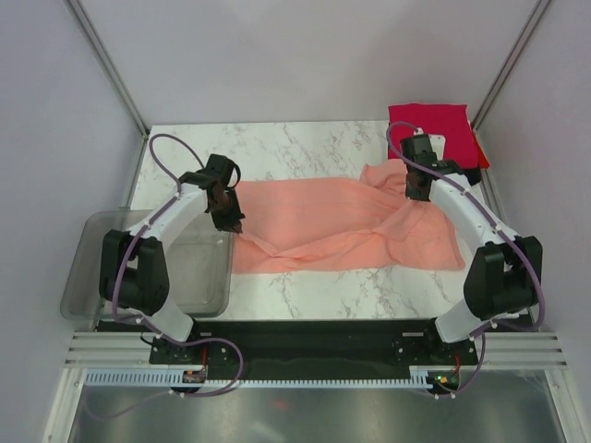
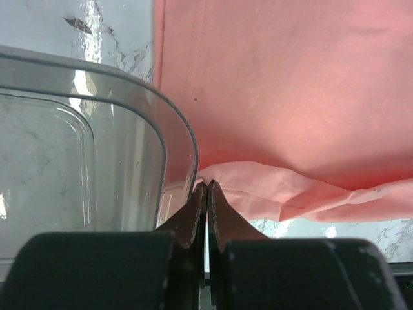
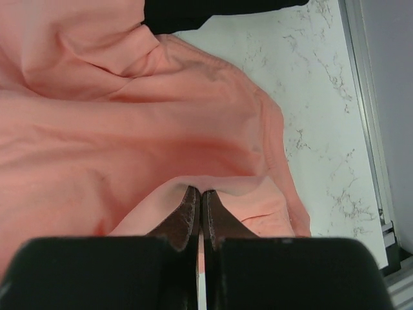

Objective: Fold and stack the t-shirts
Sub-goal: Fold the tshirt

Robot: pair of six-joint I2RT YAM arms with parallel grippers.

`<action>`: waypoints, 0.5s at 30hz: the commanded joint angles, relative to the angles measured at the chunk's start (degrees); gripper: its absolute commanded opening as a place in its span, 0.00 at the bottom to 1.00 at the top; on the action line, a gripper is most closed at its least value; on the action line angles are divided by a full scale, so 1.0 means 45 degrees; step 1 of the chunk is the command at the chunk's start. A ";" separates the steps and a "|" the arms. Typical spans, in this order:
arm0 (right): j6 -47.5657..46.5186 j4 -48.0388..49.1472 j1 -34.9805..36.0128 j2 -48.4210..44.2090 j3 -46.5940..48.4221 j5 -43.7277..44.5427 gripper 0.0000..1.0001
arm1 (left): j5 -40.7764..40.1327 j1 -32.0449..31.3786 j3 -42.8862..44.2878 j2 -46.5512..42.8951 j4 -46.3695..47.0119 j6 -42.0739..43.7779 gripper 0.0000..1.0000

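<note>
A: While the pink shirt (image 1: 342, 226) lies spread out just right of the tub (image 1: 92, 268), both pincers have got hold of it!

B: The left gripper (image 2: 207, 188)?

A: Clamped tight on the hem, right beside the tub's corner.

B: And the right gripper (image 3: 199, 196)?

A: Pinching a raised pink fold at the end far from the tub. The red shirt (image 1: 432, 127) lies farther off still.

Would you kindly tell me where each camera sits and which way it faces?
Top external: above and behind, looking down on the marble table; left arm and right arm show.
Left wrist: on that wrist, looks past the shut left gripper at the salmon-pink t-shirt and plastic tub.
Right wrist: looks past the shut right gripper at that t-shirt.
Shared: the t-shirt.
</note>
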 commanded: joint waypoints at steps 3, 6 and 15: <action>-0.0346 0.0671 -0.0203 0.1256 0.0978 -0.0422 0.00 | -0.0975 0.0443 0.0590 0.0633 0.0035 0.0581 0.02; -0.0579 0.0768 -0.0320 0.2057 0.1485 -0.0324 0.00 | -0.1676 0.0716 0.0610 0.0672 -0.0024 0.0270 0.02; -0.0798 0.0103 -0.0399 0.2962 0.3832 -0.0445 0.97 | -0.0101 0.1108 0.0904 0.0542 -0.0122 -0.0102 0.50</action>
